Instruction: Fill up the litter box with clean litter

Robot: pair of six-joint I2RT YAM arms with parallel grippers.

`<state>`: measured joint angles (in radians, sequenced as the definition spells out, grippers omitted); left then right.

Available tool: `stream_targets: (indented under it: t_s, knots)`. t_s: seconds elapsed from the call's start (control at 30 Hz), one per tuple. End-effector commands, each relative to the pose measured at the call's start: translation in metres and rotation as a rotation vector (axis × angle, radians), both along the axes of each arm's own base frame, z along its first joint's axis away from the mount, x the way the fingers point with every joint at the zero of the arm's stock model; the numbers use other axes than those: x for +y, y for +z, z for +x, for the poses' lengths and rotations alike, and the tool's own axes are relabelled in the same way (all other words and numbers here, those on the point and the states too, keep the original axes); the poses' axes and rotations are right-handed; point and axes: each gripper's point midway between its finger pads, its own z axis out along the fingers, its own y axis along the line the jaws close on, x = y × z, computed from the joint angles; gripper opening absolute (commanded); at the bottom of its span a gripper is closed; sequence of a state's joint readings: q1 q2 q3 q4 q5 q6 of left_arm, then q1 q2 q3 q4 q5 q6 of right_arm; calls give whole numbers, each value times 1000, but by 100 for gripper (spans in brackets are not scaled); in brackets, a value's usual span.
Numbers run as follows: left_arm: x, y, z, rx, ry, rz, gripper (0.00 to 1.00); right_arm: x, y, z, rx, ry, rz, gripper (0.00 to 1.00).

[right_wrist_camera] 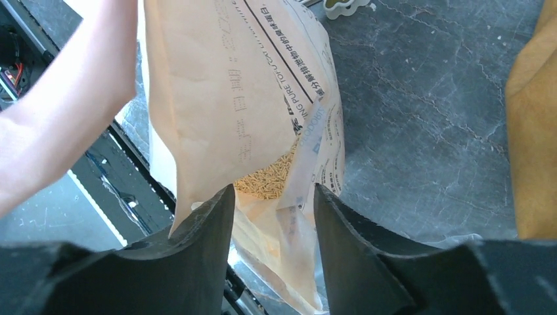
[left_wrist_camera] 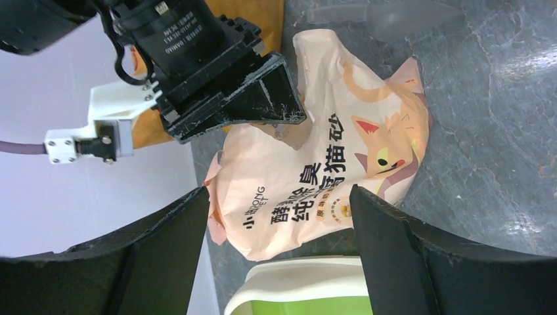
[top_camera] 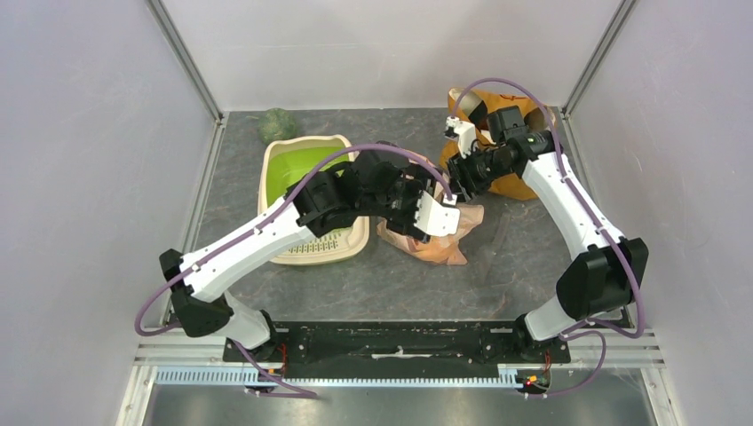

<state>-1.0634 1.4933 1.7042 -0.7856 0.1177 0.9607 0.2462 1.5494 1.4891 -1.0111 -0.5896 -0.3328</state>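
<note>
The litter box (top_camera: 311, 244) is a cream tray with a green inside, at the left of the table. Its rim shows in the left wrist view (left_wrist_camera: 309, 279). A peach cat-print litter bag (top_camera: 439, 241) lies right of the tray. My left gripper (top_camera: 426, 200) is open and empty above the bag (left_wrist_camera: 315, 177), between the tray and the bag. My right gripper (top_camera: 455, 182) is half open around the bag's raised open top (right_wrist_camera: 217, 85). Tan litter pellets (right_wrist_camera: 269, 177) show inside the opening, just beyond my right jaws (right_wrist_camera: 272, 197). No litter shows in the visible part of the tray.
A mustard-yellow fabric bag (top_camera: 511, 182) sits at the back right behind my right arm. A dark green lump (top_camera: 277, 124) lies behind the tray. White walls close in the table on three sides. My left arm crosses over the tray.
</note>
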Motion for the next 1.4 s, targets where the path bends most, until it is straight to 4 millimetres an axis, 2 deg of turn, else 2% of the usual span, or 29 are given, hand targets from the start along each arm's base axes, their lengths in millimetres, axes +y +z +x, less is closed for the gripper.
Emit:
stream_targets:
  t_s: [0.0, 0.1, 0.3, 0.4, 0.5, 0.53, 0.7, 0.83, 1.03, 1.27, 1.37]
  knots:
    - [-1, 13, 18, 76, 45, -112, 86, -12, 23, 8, -82, -34, -7, 58]
    - [6, 12, 27, 102, 65, -124, 85, -20, 35, 8, -116, -44, 7, 60]
    - [12, 2, 26, 125, 78, -131, 85, -35, 68, -2, -222, -43, 30, 74]
    - [17, 5, 35, 150, 47, -153, 85, -35, 69, -6, -219, -13, 27, 74]
    - [22, 13, 61, 217, 28, -187, 84, -32, 61, 2, -182, -8, 30, 71]
    - [23, 11, 69, 232, 16, -171, 82, -31, 61, 5, -173, -6, 37, 69]
    - [14, -5, 76, 192, -182, -71, 80, -19, 57, 15, -117, -4, 94, 62]
    - [4, -24, 87, 192, -268, -20, 78, -18, 40, 24, -73, 0, 84, 61]
    - [-11, -39, 108, 197, -277, -8, 80, -15, 2, 21, 48, 28, 49, 63]
    - [-10, -65, 106, 249, -294, 44, 80, -6, -30, -2, 128, 88, -5, 71]
    - [-7, -73, 99, 282, -306, 68, 73, -4, -46, -5, 167, 88, -32, 68]
